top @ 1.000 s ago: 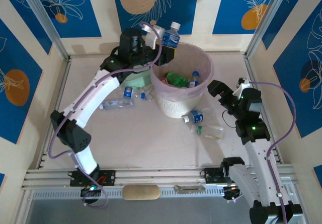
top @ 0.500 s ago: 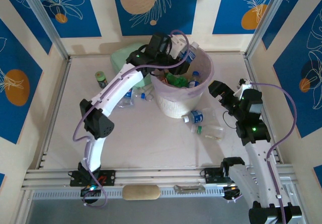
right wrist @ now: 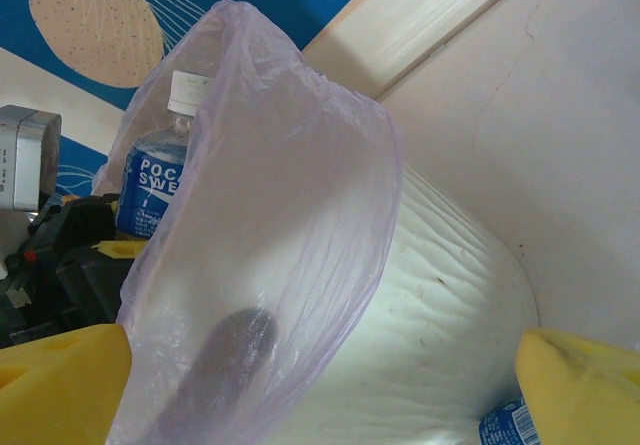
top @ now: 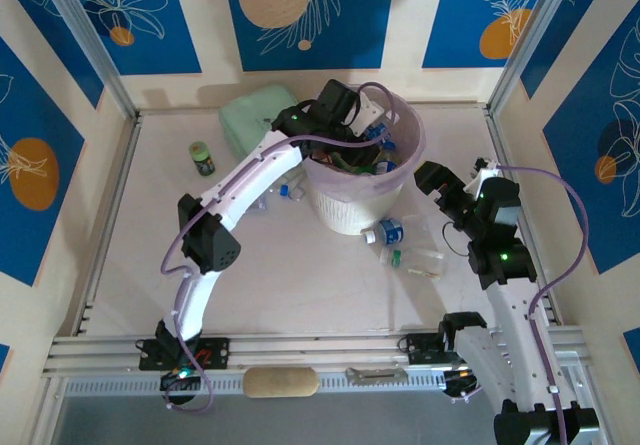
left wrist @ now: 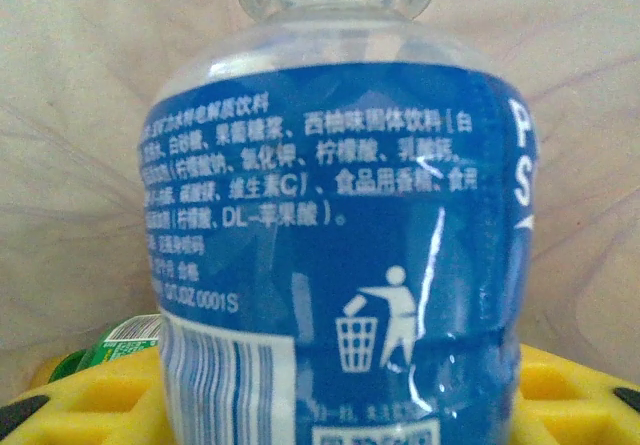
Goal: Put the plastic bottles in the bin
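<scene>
Pale surface (top: 250, 275) carries everything. White woven bin (top: 345, 210) with pink liner sits mid-back. Mint box (top: 250, 120) back-left, near bin. Left fingers (left wrist: 90, 395) clamped on blue-label bottle (left wrist: 340, 245), upright, down in bin mouth. Right fingers (right wrist: 60, 385) spread wide, nothing between them, just right of bin. Loose bottles (top: 388, 232) on surface by bin's right base, more (top: 285, 187) on its left. Small dark jar (top: 202, 157) far left, well apart.

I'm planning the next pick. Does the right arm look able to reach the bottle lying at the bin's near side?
Probably yes. The right gripper hangs open beside the bin, and the bottle lies on bare table close by, with nothing between them.
</scene>
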